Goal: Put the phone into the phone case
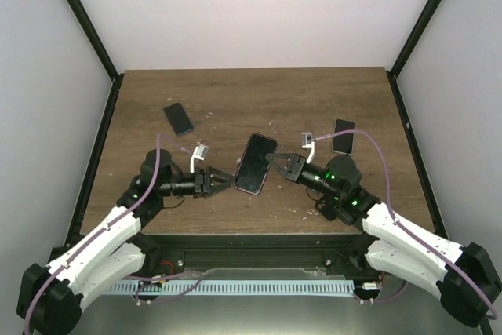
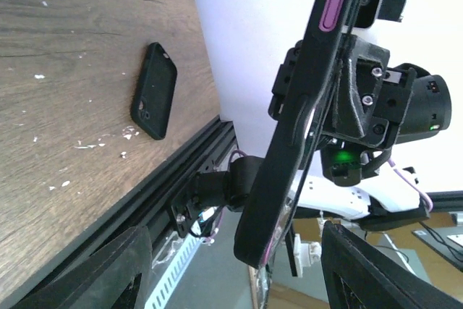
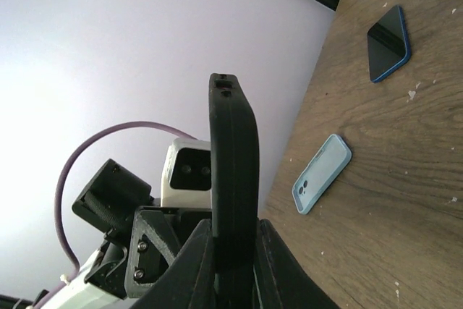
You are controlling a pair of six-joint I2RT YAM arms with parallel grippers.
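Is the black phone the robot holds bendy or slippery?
Probably stiff: the phone juts straight though the right gripper pinches only one end. Its matte side probably isn't slippery. Held up off the table, it would drop if released.

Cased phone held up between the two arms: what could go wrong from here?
1. Only the right gripper clamps the cased phone, near one edge and lifted off the table. If the grip slips, it likely drops.
2. The left gripper is open, its fingers either side of the phone's lower end. Closing off-centre could twist the phone out of the right gripper's hold.
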